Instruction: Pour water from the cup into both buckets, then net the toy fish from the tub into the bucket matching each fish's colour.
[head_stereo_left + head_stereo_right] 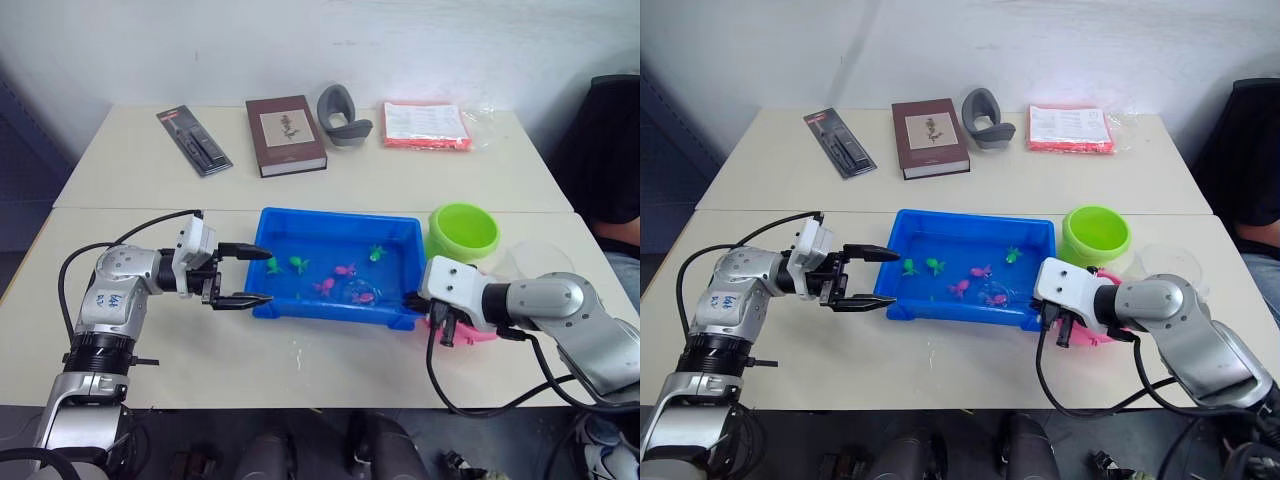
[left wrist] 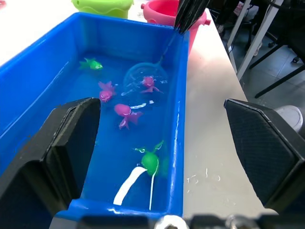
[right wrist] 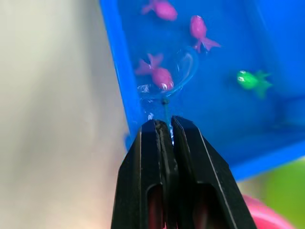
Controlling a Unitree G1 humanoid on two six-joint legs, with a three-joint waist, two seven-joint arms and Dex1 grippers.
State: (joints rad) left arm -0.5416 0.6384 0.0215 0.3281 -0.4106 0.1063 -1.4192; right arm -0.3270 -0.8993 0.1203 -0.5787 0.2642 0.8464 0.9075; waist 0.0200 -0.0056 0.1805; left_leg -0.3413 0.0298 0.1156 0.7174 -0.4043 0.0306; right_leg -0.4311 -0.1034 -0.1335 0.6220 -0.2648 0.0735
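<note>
The blue tub (image 1: 335, 222) holds water and several toy fish, among them a green fish (image 1: 298, 263) and a pink fish (image 1: 345, 270). My right gripper (image 3: 165, 126) is at the tub's front right corner, shut on the thin handle of a small net (image 3: 177, 71). The net's ring lies in the water against a pink fish (image 3: 158, 75). At the tub's left end my left gripper (image 1: 250, 275) stands open and holds nothing. The lime green bucket (image 1: 463, 230) stands right of the tub. The pink bucket (image 2: 167, 12) sits mostly hidden behind my right arm. The clear cup (image 1: 1175, 262) stands right of the green bucket.
Along the far side of the table lie a black packaged tool (image 1: 193, 140), a brown book (image 1: 285, 135), a grey curved object (image 1: 343, 115) and a red packet (image 1: 425, 125). A black chair (image 1: 612, 150) stands at the right. Water drops lie on the table in front of the tub.
</note>
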